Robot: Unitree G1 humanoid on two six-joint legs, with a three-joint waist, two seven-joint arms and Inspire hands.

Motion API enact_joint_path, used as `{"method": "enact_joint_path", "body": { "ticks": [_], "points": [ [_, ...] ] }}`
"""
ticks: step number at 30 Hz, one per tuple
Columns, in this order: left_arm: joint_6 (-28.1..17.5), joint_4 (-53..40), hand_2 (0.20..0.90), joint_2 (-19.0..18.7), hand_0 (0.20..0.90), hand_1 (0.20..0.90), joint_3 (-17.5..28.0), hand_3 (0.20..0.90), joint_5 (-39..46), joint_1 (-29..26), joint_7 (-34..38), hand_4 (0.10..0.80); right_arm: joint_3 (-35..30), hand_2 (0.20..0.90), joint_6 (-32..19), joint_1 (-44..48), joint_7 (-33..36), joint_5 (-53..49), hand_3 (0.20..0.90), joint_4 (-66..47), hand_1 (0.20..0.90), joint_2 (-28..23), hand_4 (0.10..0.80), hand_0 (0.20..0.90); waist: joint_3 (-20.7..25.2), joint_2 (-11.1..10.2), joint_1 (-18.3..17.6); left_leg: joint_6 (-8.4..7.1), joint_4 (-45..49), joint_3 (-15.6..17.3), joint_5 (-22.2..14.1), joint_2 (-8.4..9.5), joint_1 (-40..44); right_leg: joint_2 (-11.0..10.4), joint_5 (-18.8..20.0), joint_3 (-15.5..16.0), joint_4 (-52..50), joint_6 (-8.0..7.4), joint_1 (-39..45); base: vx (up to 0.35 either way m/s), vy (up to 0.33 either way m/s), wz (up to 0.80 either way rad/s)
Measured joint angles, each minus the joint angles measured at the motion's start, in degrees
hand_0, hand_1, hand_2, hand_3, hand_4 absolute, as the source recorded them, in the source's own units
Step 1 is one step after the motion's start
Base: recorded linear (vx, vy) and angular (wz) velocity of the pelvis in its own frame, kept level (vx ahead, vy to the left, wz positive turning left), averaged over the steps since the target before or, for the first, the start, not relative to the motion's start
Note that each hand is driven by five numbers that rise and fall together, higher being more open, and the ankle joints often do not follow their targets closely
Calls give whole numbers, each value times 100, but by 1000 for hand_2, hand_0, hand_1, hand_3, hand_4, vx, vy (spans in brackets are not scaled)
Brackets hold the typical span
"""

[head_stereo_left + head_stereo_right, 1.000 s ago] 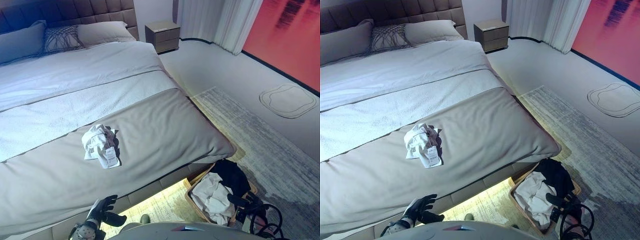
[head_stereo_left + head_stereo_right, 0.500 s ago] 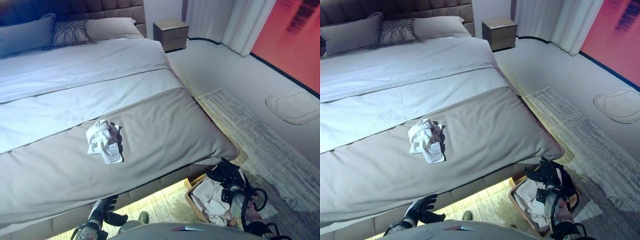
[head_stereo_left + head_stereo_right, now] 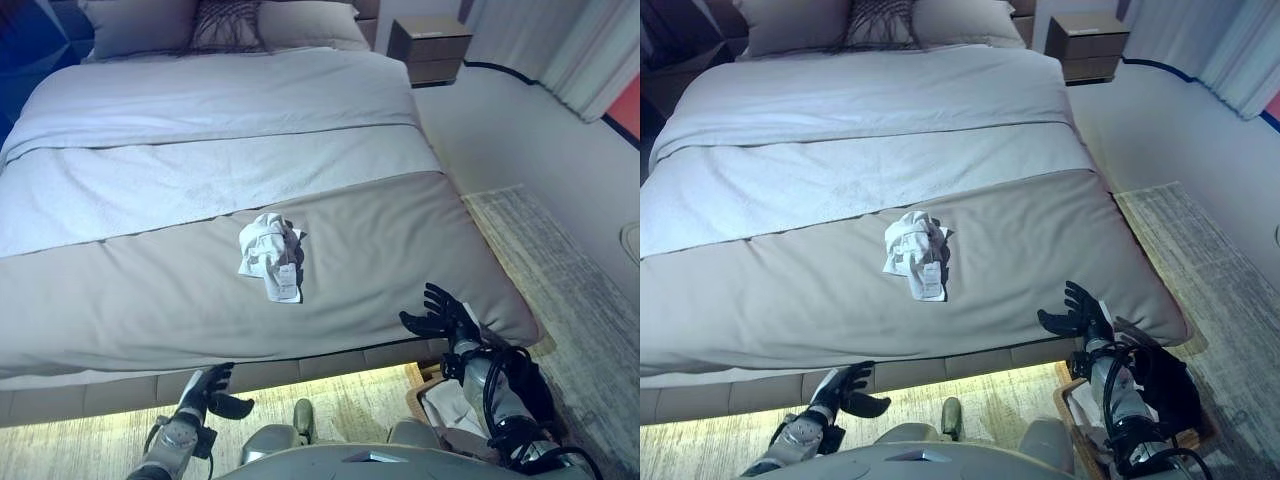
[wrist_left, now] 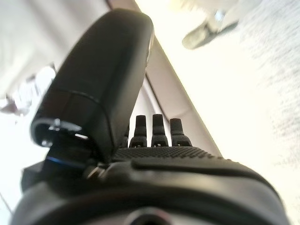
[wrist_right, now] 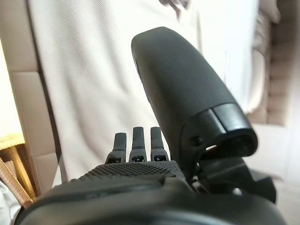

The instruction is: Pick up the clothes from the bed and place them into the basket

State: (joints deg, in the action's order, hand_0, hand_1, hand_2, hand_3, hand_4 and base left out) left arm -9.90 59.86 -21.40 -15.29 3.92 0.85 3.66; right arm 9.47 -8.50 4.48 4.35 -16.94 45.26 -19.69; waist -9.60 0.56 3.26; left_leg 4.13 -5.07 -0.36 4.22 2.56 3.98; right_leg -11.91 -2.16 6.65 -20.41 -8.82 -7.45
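A crumpled white garment with a tag [image 3: 271,256] lies on the grey blanket in the middle of the bed [image 3: 150,300]. My right hand [image 3: 441,311] is open and empty, raised at the bed's near right corner, well right of the garment. Its fingers [image 5: 134,139] are straight in the right wrist view. My left hand [image 3: 208,391] is open and empty, low by the bed's front edge. The wicker basket [image 3: 1077,392] stands on the floor at the lower right, with white and dark clothes [image 3: 448,411] in it, partly hidden by my right arm.
Pillows [image 3: 225,22] lie at the head of the bed. A nightstand [image 3: 430,48] stands at the far right by the curtains [image 3: 590,60]. A patterned rug [image 3: 585,290] covers the floor right of the bed.
The camera has swung left. My right hand has risen from the basket to the bed's near right corner. The garment lies as it did.
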Motion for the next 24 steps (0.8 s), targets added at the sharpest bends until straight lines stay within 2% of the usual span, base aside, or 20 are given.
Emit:
{"method": "enact_joint_path", "body": {
  "ticks": [1,3,4,6,7,8,11,12,13,16,17,18,19,20,21,22,24],
  "points": [
    [1,13,900,-13,900,900,-5,900,12,4,9,800,36,900,-19,6,-19,23,900,49,900,-1,800,900,20,-24,-34,-53,-1,-63,-8,2,-12,66,23,-20,434,-16,76,183,-232,47],
    [-25,63,900,-54,900,900,-10,900,69,-32,54,800,105,900,-107,95,-88,189,900,379,900,-2,800,900,2,-180,-41,-57,-1,-265,-18,76,-45,139,95,-45,1774,78,227,215,-226,57],
    [-53,135,900,-40,900,900,-12,900,67,-36,75,800,179,900,-143,166,-63,326,900,611,900,-9,800,900,11,-212,-28,-85,0,-456,-34,73,-64,219,250,-207,2180,58,254,204,-202,81],
    [-108,169,900,-34,900,900,-2,900,60,25,76,800,299,900,-142,195,21,765,900,942,900,-64,800,900,17,-365,-34,-120,-2,-749,-47,82,-26,232,578,-272,2556,147,546,178,-172,93],
    [-177,159,900,-96,900,900,14,900,57,149,91,800,420,900,-136,196,72,980,900,1002,900,-64,800,900,78,-549,64,-216,-3,-783,-103,124,13,181,734,-267,2565,190,642,183,-156,50],
    [-169,167,900,-76,900,900,51,900,44,246,97,800,573,900,-132,236,151,1215,900,983,900,-132,800,900,103,-579,174,-376,-4,-792,-186,45,46,218,1000,-157,2565,202,665,195,-130,31],
    [-177,118,900,45,900,900,37,900,41,535,93,800,749,900,-66,610,181,1564,900,910,900,-503,800,900,91,-411,326,-548,2,-651,-221,-350,1,523,950,90,2566,269,715,91,-108,26],
    [-179,157,900,78,900,900,12,900,41,568,91,800,889,900,54,916,209,1605,900,924,900,-677,800,900,64,-376,397,-652,102,-668,-230,-427,-98,597,950,166,2565,270,677,-157,-101,14],
    [-176,171,900,77,900,900,-28,900,43,557,87,800,1011,900,136,1298,253,1649,900,1015,900,-811,800,900,40,-361,464,-692,248,-691,-227,-465,-262,643,957,200,2564,278,593,-234,-70,12],
    [-246,185,900,80,900,900,-195,900,68,253,71,800,1173,900,128,2520,371,1654,900,1355,900,-1180,800,900,-166,-251,600,-823,650,-768,-197,-498,-935,690,1045,387,2555,398,204,-300,-40,30],
    [-385,179,900,84,900,900,-294,900,99,-8,69,800,1219,900,97,3171,403,1664,900,1557,900,-1380,800,900,-325,-136,661,-950,860,-774,-137,-497,-1356,694,1079,493,2478,443,-93,-262,-20,42],
    [-446,169,900,82,900,900,-371,900,143,-163,83,800,1346,900,96,3532,425,1666,900,1641,900,-1518,800,900,-431,-67,665,-1012,1062,-747,-99,-485,-1661,676,1076,546,2332,449,-334,-159,-30,52],
    [-551,123,900,91,900,900,-477,900,242,-515,86,800,1465,900,68,4156,443,1730,900,1680,900,-1830,800,900,-748,135,698,-1030,1387,-660,-95,-452,-2069,668,995,675,2053,565,-642,-59,-28,43],
    [-550,-40,900,87,900,900,-518,900,347,-782,107,800,1661,900,61,4666,513,1738,900,1694,900,-2075,800,900,-1024,248,791,-1053,1651,-660,-109,-459,-2385,644,844,682,1679,700,-995,-27,-37,36],
    [-551,-93,900,83,900,900,-508,900,383,-874,131,800,1690,900,53,4884,512,1765,900,1691,900,-2134,800,900,-1154,322,877,-1064,1719,-673,-117,-472,-2497,655,769,694,1484,740,-1138,39,-42,15],
    [-546,-178,900,48,900,900,-506,900,482,-1007,173,800,1713,900,-15,5129,521,1765,900,1663,900,-2151,800,900,-1376,353,966,-1063,1784,-695,-139,-486,-2585,636,631,714,1139,769,-1336,78,-48,16],
    [-519,-393,900,-84,900,900,-493,900,567,-1029,204,800,1889,900,-120,5227,510,1818,900,1506,900,-2142,800,900,-1570,285,1075,-1042,1903,-798,-243,-439,-2749,486,266,791,490,811,-1685,99,-31,29]
  ]
}}
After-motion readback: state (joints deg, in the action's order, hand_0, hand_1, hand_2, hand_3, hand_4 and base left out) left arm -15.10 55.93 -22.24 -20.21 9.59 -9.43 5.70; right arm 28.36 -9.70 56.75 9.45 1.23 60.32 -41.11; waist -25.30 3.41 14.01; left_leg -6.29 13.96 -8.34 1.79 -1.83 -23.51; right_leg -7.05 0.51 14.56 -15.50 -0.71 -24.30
